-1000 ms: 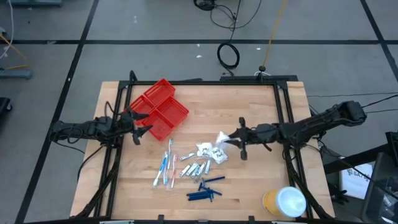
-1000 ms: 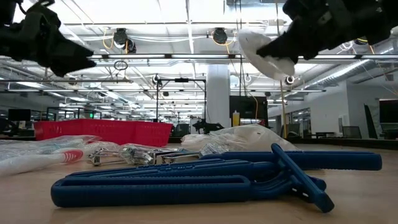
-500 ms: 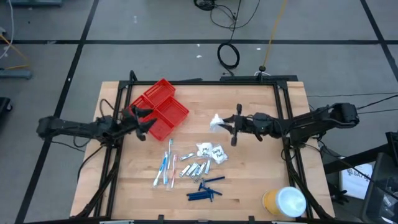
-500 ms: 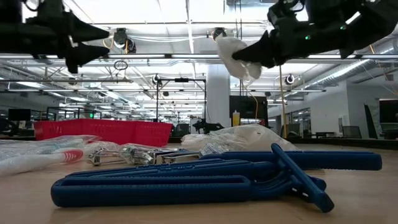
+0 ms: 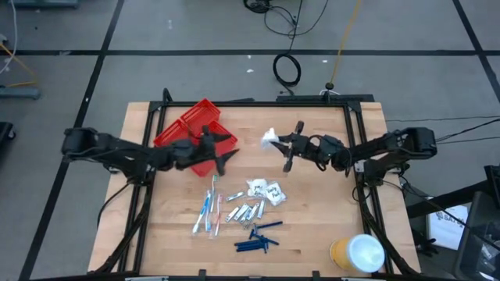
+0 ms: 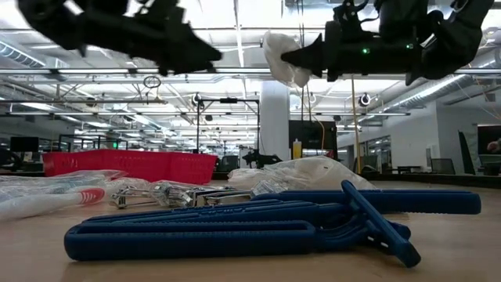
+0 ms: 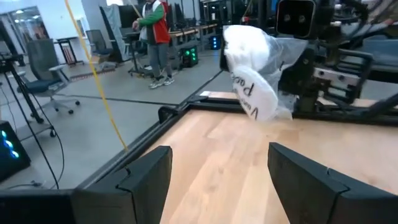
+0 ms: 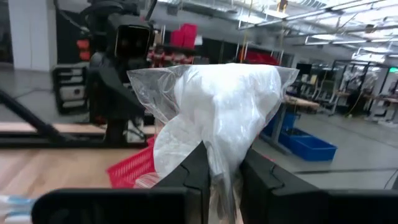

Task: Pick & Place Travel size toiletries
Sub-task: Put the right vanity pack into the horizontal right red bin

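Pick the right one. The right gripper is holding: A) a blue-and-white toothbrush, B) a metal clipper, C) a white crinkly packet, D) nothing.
C: the right gripper is shut on a white crinkly packet, lifted above the table; the right wrist view shows the packet pinched between its fingers.

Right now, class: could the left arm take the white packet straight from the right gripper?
Probably yes. The left gripper is open, faces the white packet across bare table, and nothing stands between. The right gripper is shut on it, though, so it must let go.
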